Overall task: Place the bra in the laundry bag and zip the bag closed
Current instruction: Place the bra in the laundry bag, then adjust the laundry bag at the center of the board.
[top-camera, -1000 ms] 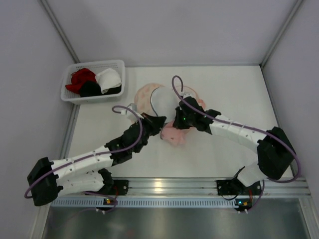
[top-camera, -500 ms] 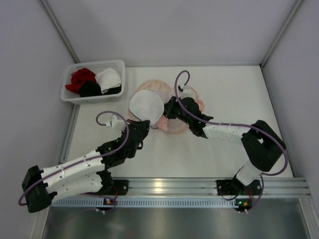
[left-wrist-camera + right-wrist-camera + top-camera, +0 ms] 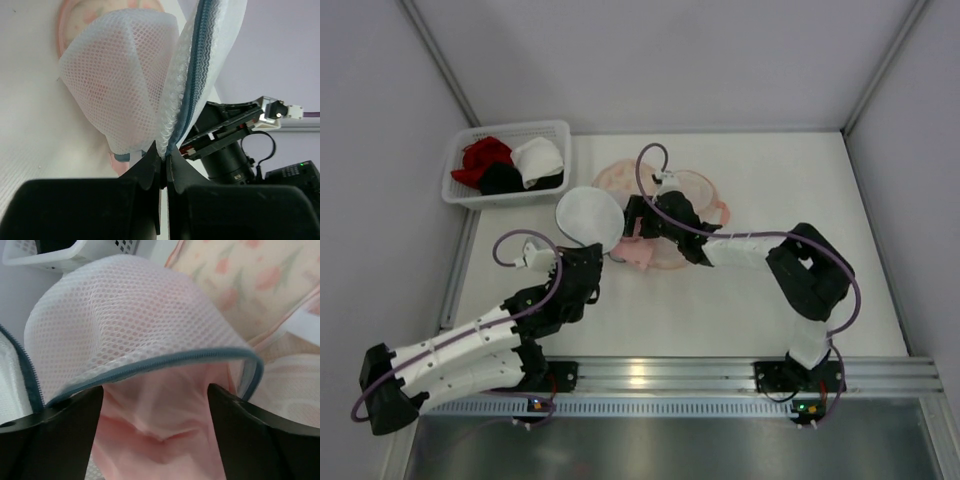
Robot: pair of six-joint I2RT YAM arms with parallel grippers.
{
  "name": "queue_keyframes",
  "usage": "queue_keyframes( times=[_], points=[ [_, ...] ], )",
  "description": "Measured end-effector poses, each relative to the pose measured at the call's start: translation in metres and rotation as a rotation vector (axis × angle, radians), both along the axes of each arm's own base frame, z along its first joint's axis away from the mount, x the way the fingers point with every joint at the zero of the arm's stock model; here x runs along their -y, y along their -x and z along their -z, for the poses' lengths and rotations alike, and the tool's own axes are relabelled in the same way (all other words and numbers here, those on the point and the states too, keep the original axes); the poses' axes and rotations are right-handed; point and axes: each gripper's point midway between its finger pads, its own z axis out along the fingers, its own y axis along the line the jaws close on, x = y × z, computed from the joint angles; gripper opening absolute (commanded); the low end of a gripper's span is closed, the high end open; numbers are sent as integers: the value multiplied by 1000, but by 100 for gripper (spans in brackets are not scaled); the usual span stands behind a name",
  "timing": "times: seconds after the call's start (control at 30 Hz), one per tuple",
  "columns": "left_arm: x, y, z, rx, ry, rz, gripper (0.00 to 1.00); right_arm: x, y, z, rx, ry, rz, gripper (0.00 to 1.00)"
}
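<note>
The laundry bag (image 3: 670,188) is held up open mid-table, a peach floral piece behind it. Its white mesh with a blue zip rim (image 3: 165,362) is lifted to the left. My left gripper (image 3: 607,248) is shut on that rim (image 3: 164,159), holding the mesh bag (image 3: 115,75) upright. The pale pink bra (image 3: 642,254) sits at the bag's near edge, partly beneath the raised mesh. My right gripper (image 3: 630,228) hovers right over it, open. In the right wrist view the bra (image 3: 160,440) fills the gap between the spread fingers (image 3: 75,415), with the gripper (image 3: 155,407) pointed into the bag's mouth.
A white basket (image 3: 508,162) with red, black and white garments stands at the back left, close to the lifted bag. White walls close in the table on the left, right and back. The right arm's elbow (image 3: 810,270) is folded at the right.
The right gripper has opened and let go of the bra after carrying it left toward the bag's mouth. The left gripper has pulled the mesh bag further left and nearer.
</note>
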Motion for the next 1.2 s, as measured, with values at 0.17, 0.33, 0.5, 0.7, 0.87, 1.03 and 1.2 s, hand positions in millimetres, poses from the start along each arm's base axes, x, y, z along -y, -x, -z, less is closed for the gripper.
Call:
queue_keyframes(
  times=[0.17, 0.33, 0.5, 0.7, 0.87, 1.03, 1.2],
  points=[
    [-14, 0, -5, 11, 31, -57, 0, 1, -8, -42, 46, 106, -25, 100],
    [-23, 0, -3, 2, 51, -97, 0, 17, -5, -106, 104, 135, -28, 95],
    [-28, 1, -7, 8, 69, -106, 0, 52, -4, -125, 158, 155, -8, 78],
    [-31, 2, -8, 10, 72, -111, 0, 62, -3, -67, 162, 248, -130, 74],
    [-31, 2, -11, 12, 73, -110, 0, 67, 27, -6, 101, 329, -284, 71],
    [-30, 1, -15, 15, 69, -107, 0, 82, 44, 7, 110, 334, -292, 73],
    [-27, -1, -15, 9, 52, -105, 0, 97, 54, -30, 232, 262, -257, 74]
  ],
)
